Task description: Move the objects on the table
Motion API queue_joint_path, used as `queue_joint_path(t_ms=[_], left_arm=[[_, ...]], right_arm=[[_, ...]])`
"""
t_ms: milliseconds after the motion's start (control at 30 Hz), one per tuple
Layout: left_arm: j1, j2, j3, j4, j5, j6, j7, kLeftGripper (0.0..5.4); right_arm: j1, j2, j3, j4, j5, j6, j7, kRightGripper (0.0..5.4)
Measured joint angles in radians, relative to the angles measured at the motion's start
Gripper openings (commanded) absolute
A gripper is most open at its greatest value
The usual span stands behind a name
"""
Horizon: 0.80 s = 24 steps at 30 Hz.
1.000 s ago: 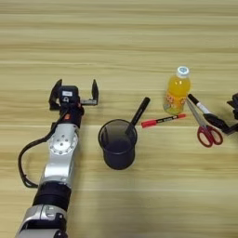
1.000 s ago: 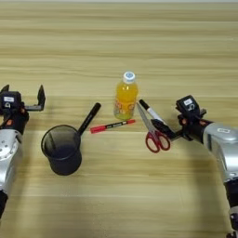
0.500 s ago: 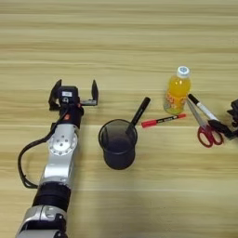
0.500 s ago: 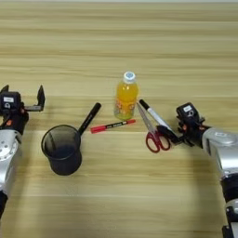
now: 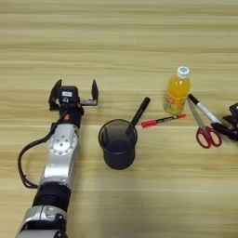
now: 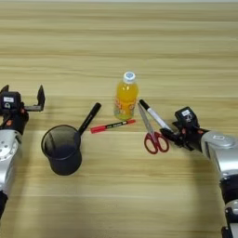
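- Standing upright on the desk (image 5: 116, 28), right of centre: small clear bottle of orange juice (image 6: 125, 96) with white cap and colourful label; label writing too small for reading.
- Lying just right of the bottle: slim grey-white marker (image 6: 155, 115), black cap pointing far-left, body running near-right toward the right gripper.
- Lying beside the marker: red-handled scissors (image 6: 150, 130), blades reaching up toward the bottle, red loops at the near end, just left of the right gripper.
- Reaching in from the right edge: right gripper (image 6: 171, 135), black fingers lying at the marker's near end, right beside the scissor loops; clenched or released, cannot tell.
- Resting at the left on the desk: left gripper (image 5: 74, 90), released, two black fingers spread wide and pointing far, grasping nothing, well apart from the objects.
- Standing near centre-left: black mesh cup (image 5: 118, 143), upright, with a black-tipped stick (image 5: 139, 111) leaning out over its right rim.
- Lying between cup and bottle: thin red pen (image 5: 162, 121), roughly horizontal; printing along its barrel not readable.
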Motion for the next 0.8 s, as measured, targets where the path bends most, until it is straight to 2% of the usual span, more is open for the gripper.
queue_joint_path(t_ms=[400,800], left_arm=[[0.000,0.000,0.000,0.000,0.000,0.000,0.000,5.40],[0.000,0.000,0.000,0.000,0.000,0.000,0.000,5.40]], right_arm=[[-0.001,0.000,0.002,0.005,0.000,-0.005,0.009,0.79],[0.000,-0.002,0.006,0.003,0.000,0.004,0.022,0.75]])
